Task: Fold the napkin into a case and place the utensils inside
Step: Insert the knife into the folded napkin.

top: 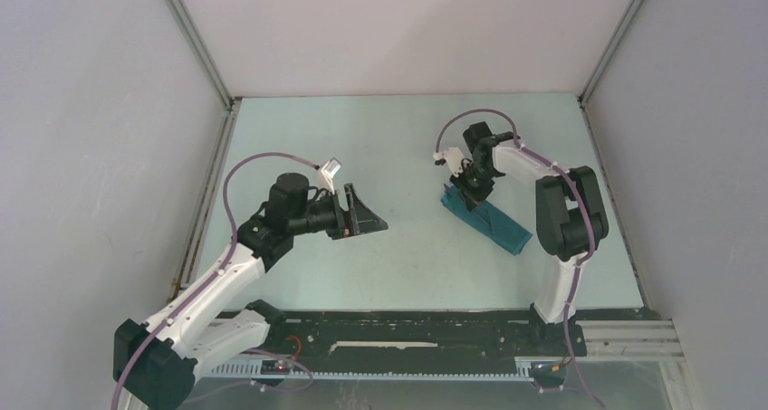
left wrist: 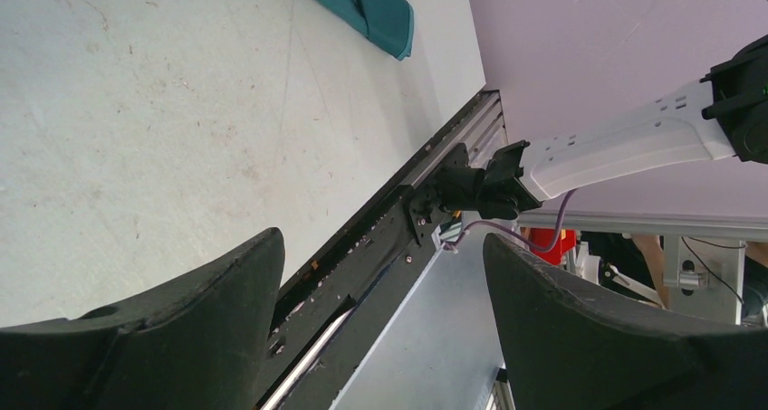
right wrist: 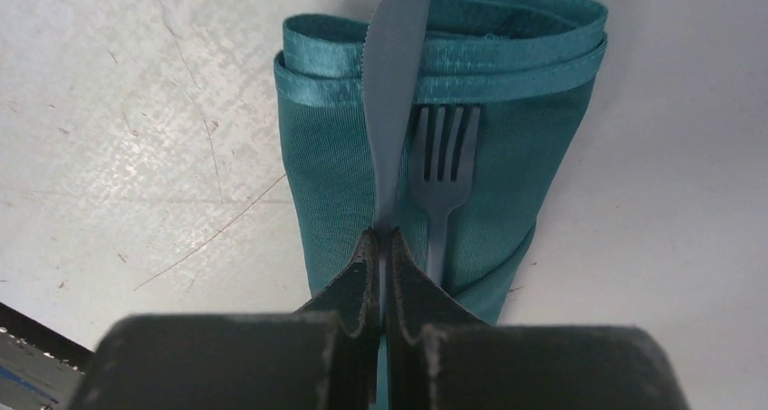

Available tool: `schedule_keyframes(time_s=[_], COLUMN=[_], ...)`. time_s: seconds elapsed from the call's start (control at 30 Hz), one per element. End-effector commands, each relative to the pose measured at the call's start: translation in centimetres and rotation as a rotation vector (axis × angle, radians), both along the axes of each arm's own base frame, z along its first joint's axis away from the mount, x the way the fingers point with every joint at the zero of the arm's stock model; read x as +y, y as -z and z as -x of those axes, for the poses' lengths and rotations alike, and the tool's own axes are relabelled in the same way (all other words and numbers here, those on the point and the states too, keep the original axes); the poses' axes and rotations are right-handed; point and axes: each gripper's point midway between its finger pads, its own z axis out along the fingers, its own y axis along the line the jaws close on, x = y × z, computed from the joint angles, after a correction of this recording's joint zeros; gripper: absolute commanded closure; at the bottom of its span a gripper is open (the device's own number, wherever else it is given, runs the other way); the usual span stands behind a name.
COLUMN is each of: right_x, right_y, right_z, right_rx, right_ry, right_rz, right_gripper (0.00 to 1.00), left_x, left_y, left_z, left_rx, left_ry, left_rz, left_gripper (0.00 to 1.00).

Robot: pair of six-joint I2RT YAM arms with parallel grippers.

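The case (top: 501, 227), a narrow folded teal satin strip, lies on the table right of centre; its end also shows in the left wrist view (left wrist: 371, 7). My right gripper (right wrist: 382, 233) hovers over it (right wrist: 331, 175), shut on a grey knife (right wrist: 394, 84) whose serrated blade reaches across the rolled band at the cloth's far end. A grey fork (right wrist: 444, 157) lies on the cloth beside the knife, tines just short of that band, handle hidden behind my finger. In the top view the right gripper (top: 471, 193) is at the strip's upper-left end. My left gripper (top: 367, 215) is open and empty, held apart to the left (left wrist: 380, 274).
The pale table (top: 398, 138) is enclosed by grey walls at the back and both sides. A black rail (left wrist: 398, 220) runs along its near edge. The right arm's white link (left wrist: 625, 143) shows in the left wrist view.
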Motion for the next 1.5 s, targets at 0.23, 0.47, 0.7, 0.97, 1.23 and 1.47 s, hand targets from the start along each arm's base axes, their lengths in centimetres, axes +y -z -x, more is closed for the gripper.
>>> schedule_keyframes(time_s=[0.23, 0.47, 0.7, 0.97, 1.23, 1.47], right_x=[-1.4, -1.5, -2.0, -2.4, -1.5, 3.0], right_y=[-1.2, -0.8, -0.8, -0.5, -3.2, -14.9], right_z=[1.7, 2.9, 3.3, 3.4, 4.1, 6.7], right_rx=[-0.044, -0.029, -0.048, -0.051, -0.085, -0.345], right_ry=[-0.031, -0.03, -0.005, 0.018, 0.079, 0.179], right_rz=[0.071, 0.072, 0.076, 0.088, 0.042, -0.224], right_gripper=[1.0, 1.0, 1.0, 0.93, 0.02, 0.0], left_x=[-0.2, -0.1, -0.1, -0.1, -0.1, 0.4], left_y=[-0.6, -0.5, -0.5, -0.6, -0.7, -2.0], left_z=[-0.1, 0.0, 0.0, 0.1, 0.0, -0.5], left_rx=[-0.02, -0.02, -0.018, -0.02, -0.02, -0.081], left_ry=[0.006, 0.004, 0.008, 0.008, 0.004, -0.011], left_rz=[0.033, 0.035, 0.035, 0.038, 0.036, 0.0], left_gripper=[0.13, 0.13, 0.13, 0.13, 0.13, 0.13])
